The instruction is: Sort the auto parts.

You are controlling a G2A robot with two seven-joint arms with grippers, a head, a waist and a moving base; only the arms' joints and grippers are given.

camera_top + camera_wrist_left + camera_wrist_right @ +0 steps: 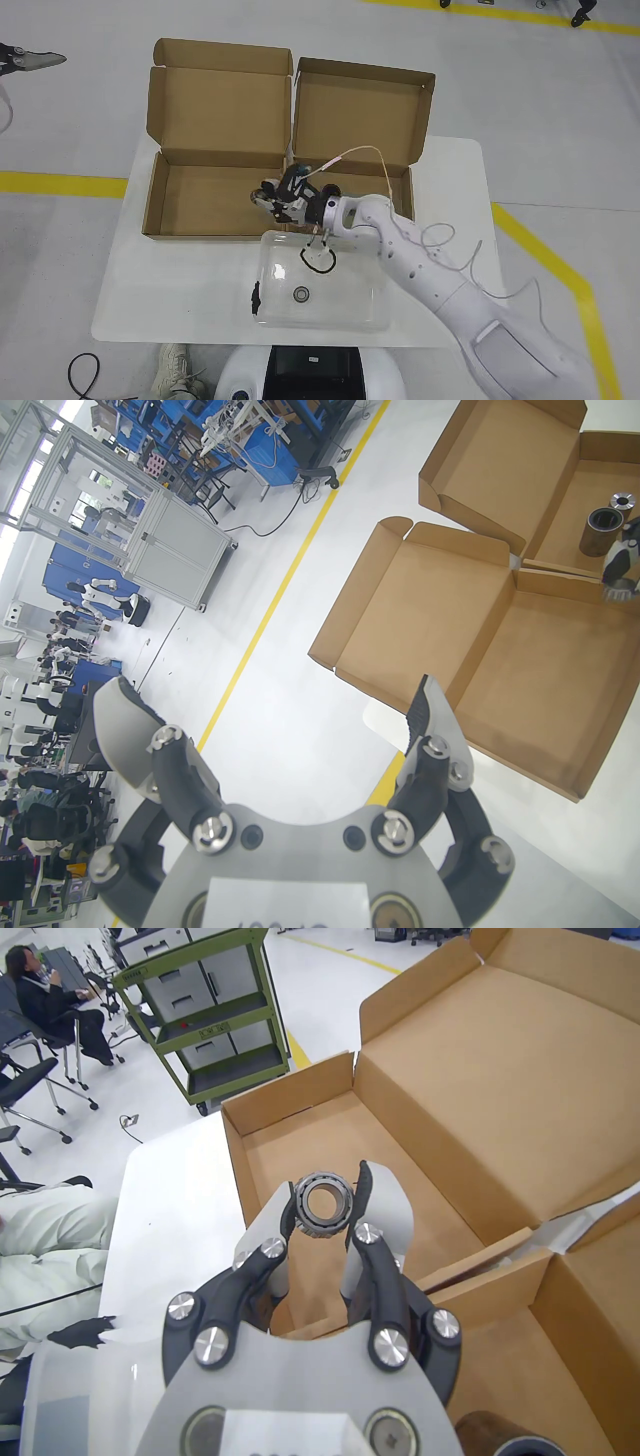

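My right gripper (325, 1183) is shut on a steel tapered roller bearing (322, 1208). It hangs over the near right corner of the left cardboard box (200, 200), whose floor is bare. From above, this gripper (274, 198) sits at the seam between the two boxes. The right cardboard box (560, 525) holds a dark cylindrical sleeve (602, 531) and a smaller metal bushing (621, 501). My left gripper (272, 700) is open with nothing between its fingers, up in the air off the left side of the table, beyond the left box.
A clear plastic tray (370, 300) stands at the front of the white table (170, 290). It holds a small metal ring (301, 294) and a black piece (256, 298). Both box lids stand open at the back.
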